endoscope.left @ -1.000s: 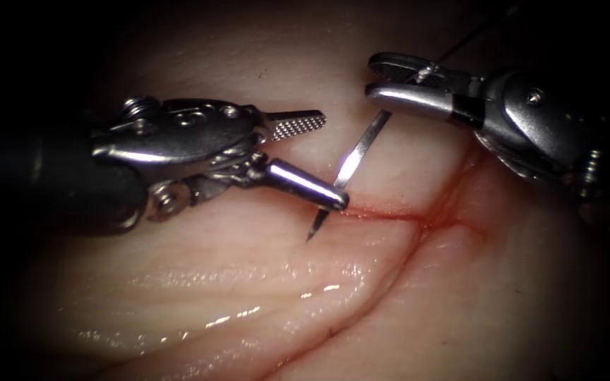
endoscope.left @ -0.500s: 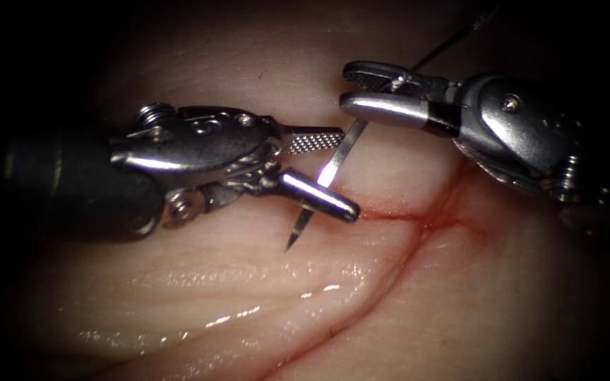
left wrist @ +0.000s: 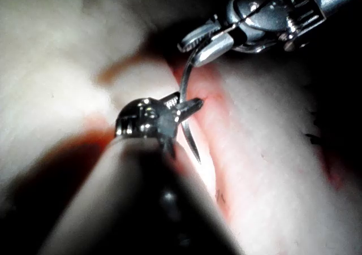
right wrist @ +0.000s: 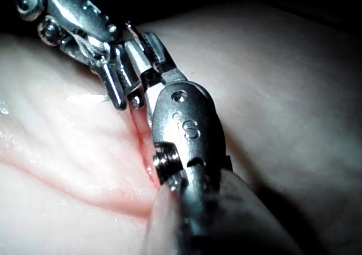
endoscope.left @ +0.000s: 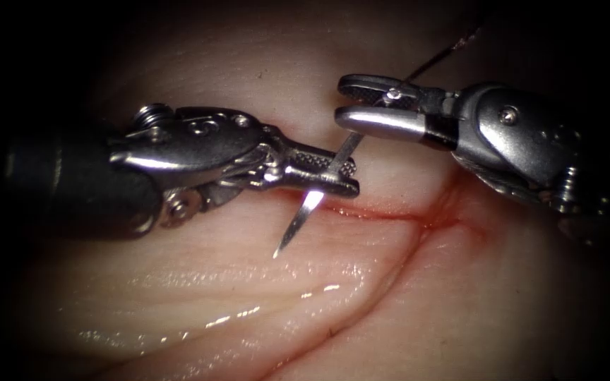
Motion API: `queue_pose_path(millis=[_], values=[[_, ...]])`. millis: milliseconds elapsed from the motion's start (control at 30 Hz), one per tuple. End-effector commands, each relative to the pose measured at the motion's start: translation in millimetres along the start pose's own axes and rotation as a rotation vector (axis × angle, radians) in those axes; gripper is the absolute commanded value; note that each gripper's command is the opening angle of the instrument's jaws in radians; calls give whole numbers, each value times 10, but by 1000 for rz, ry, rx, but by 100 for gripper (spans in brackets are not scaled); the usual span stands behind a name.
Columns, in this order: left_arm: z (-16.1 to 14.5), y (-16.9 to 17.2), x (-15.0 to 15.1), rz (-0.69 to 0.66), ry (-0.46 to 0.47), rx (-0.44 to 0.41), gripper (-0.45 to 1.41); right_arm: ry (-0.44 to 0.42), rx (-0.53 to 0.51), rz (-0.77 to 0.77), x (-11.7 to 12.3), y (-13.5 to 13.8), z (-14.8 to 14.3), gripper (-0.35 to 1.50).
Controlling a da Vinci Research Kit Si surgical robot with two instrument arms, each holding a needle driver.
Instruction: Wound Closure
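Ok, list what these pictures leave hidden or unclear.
- Endoscope view: rear end of the needle, hidden in the right tool.
- Endoscope view: the thread fades into the dark rim; its far course is lost.
- Endoscope view: middle of the needle, covered by the left tool.
- Tip touching the tissue: cannot tell.

needle [endoscope.left: 305, 215] mid-curve hidden inside left end effector [endoscope.left: 344, 176], thread [endoscope.left: 453, 49] fading into darkness

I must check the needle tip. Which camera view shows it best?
The endoscope view: the needle tip hangs bare above the tissue. The left wrist view shows its curve between both tools; the right wrist view, a pale sliver.
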Motion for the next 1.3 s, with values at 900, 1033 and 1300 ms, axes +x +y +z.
queue_pose_path(millis=[900,1033,1300], values=[[0,-9,18,-21,114,89,-45,-67,-77,39,-2,2,-5,91],[-2,-8,21,-11,142,99,-45,-87,-126,71,-2,8,-8,118],[-3,-8,19,8,152,138,-45,-122,-258,105,0,11,-9,118]])
